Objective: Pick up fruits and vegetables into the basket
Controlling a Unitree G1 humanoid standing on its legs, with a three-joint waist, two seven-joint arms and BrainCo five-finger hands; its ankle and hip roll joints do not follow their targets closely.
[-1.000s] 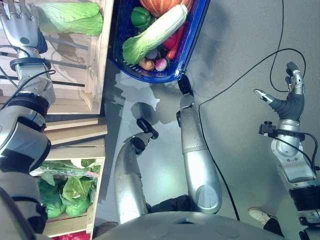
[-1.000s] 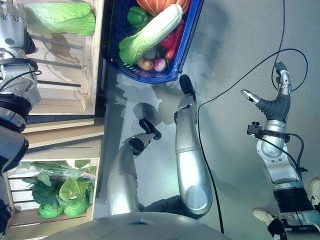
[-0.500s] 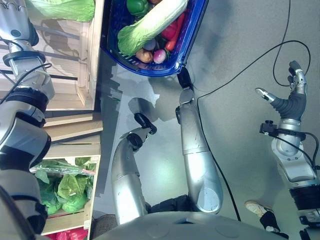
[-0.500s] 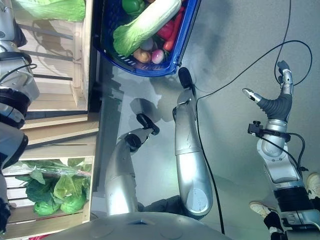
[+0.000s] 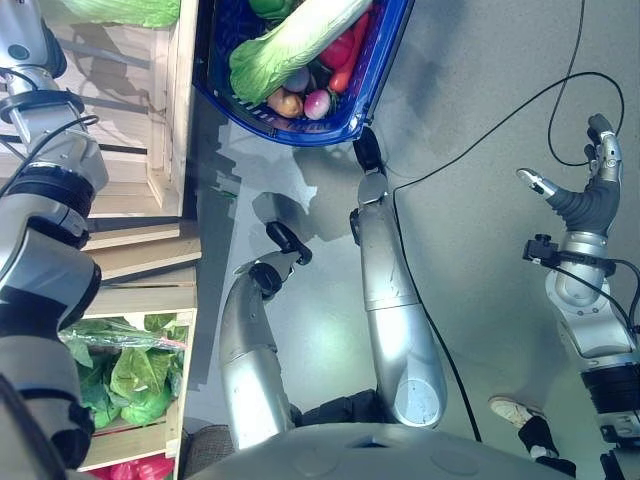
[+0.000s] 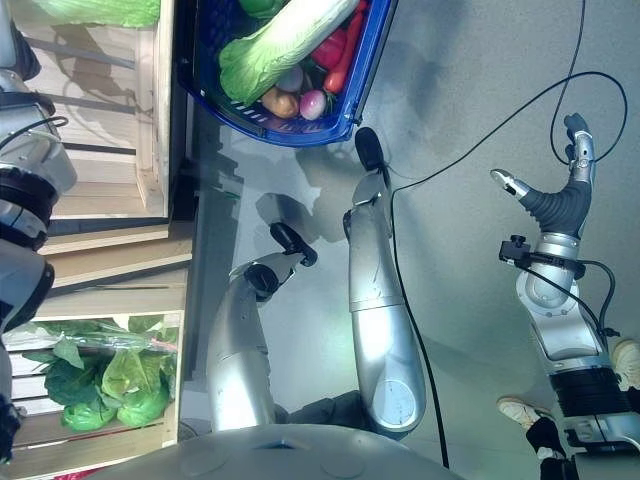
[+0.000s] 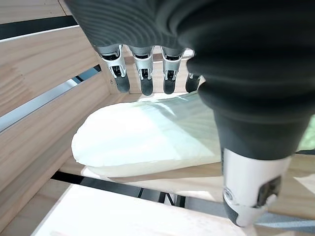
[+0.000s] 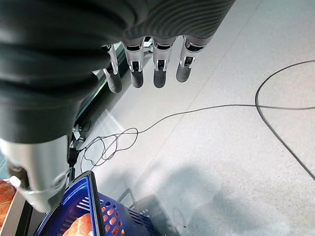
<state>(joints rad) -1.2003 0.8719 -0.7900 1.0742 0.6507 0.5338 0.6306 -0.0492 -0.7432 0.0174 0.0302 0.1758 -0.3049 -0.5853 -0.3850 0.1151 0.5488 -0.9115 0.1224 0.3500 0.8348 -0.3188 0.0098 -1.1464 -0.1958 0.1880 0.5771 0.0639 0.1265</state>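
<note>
The left hand [image 7: 147, 73] hovered open over what looked like a napa cabbage [image 7: 147, 135]; the right hand [image 6: 560, 195] hung open, empty.

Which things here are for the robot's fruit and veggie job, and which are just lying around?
For the job:
blue basket
napa cabbage in the basket
pale cabbage in the wooden crate
left hand, open over it

Just there:
leafy greens in the lower crate
right hand, open and idle

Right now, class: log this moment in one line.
left hand open over cabbage in crate | right hand open, idle | basket part-filled
</note>
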